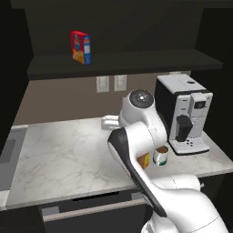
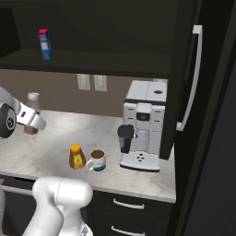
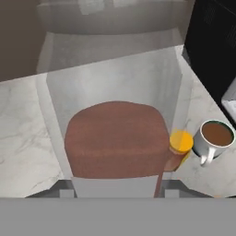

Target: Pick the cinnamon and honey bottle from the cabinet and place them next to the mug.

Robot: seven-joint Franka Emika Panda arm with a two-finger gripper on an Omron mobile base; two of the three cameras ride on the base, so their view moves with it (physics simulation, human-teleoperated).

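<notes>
Up on the wall, the cabinet [image 1: 123, 61] is sitting dark and nearly black, with one long flat shelf board. A red-blue box [image 1: 80, 47] is standing on that shelf.

Below it, the table [image 1: 63, 154] is stretching out wide, smooth white marble with thin grey lines. A boxy coffee machine [image 2: 144, 124], white and black, is standing at the right end of the table.

Above the table, the jaws [image 2: 32, 120] are pinching the cinnamon [image 2: 32, 110]. It is a slim see-through bottle with a pale cap, lifted clear of the marble and well left of the other bottle. In the hand view the cinnamon looks very big, with clear glassy walls and a rounded lump of red-brown powder inside.

The honey bottle [image 2: 77, 156] is standing on the table, squat and orange with a yellow cap, getting thinner toward the top. The mug [image 2: 97, 160] is standing just beside it on the right, small, round and white, with dark brown drink inside.
</notes>
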